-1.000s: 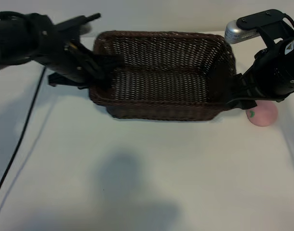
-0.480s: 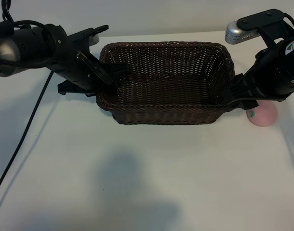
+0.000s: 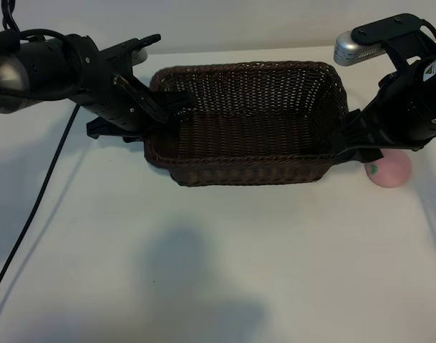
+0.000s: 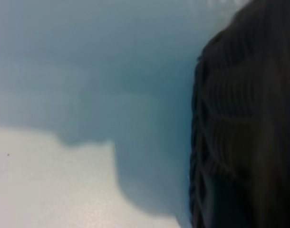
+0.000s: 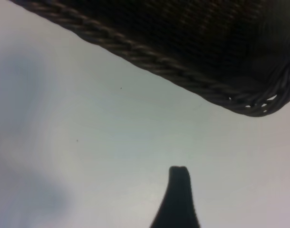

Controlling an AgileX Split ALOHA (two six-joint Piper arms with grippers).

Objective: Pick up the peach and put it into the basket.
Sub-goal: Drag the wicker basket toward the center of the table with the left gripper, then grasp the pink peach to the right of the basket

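Note:
The dark-brown wicker basket (image 3: 246,171) stands at the table's far middle. It also fills one side of the left wrist view as a dark woven wall (image 4: 245,118). The pale-pink peach (image 3: 391,171) lies on the table just right of the basket, partly behind my right arm. My left gripper (image 3: 168,114) is at the basket's left rim. My right gripper (image 3: 344,146) hangs by the basket's right end, left of the peach, and is open. In the right wrist view one of its fingers (image 5: 179,190) shows over bare table, clear of the braided rim (image 5: 159,61).
The white table (image 3: 218,271) stretches wide in front of the basket, with a soft shadow on it. A black cable (image 3: 32,207) runs down the left side from the left arm. The table's right edge is close beyond the peach.
The left arm has swung in to the right, and the basket's left end has shifted right with it. The right arm and the peach have stayed where they were.

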